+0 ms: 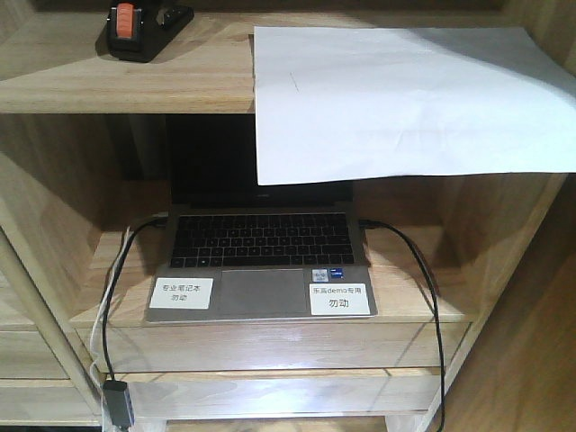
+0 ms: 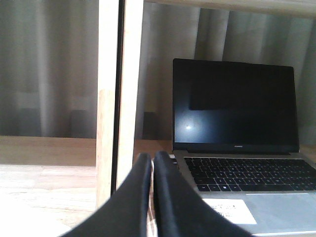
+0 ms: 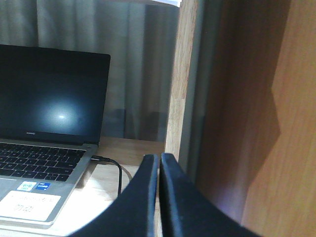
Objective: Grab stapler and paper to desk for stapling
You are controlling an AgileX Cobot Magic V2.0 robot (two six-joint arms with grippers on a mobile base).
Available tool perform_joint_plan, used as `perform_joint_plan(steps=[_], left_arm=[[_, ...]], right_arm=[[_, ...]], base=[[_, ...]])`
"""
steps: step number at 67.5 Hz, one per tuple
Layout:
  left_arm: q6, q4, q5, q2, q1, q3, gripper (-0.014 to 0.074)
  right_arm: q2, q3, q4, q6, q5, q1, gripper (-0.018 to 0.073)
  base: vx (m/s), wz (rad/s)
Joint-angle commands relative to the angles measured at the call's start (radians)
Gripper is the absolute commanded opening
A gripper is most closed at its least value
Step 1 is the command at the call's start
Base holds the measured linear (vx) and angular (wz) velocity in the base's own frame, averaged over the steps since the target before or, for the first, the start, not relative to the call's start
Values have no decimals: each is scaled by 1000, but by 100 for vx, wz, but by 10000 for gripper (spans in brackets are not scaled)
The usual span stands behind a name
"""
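Pressed together and empty, the left gripper [image 2: 152, 160] and right gripper [image 3: 159, 159] are hovering beside the laptop [image 1: 261, 261], while the stapler [image 1: 135, 29] and the paper [image 1: 405, 99] are lying ungrasped on the shelf [image 1: 108, 81] above, leaving the whole task undone.

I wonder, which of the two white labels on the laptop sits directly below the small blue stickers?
The right label, beside the touchpad; the left label has none above it.
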Motion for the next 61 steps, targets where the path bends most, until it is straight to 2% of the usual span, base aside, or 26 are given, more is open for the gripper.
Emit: perform_joint_plan(steps=[1,61], left_arm=[[-6,-3,-70,-14,-5,29,-6],[-6,-3,-74,-14,-5,29,-6]], right_arm=[[-14,2,-1,-8,-72,-1,-9],[-14,3,-1,-8,-73,-1,-9]], base=[[0,0],[0,0]])
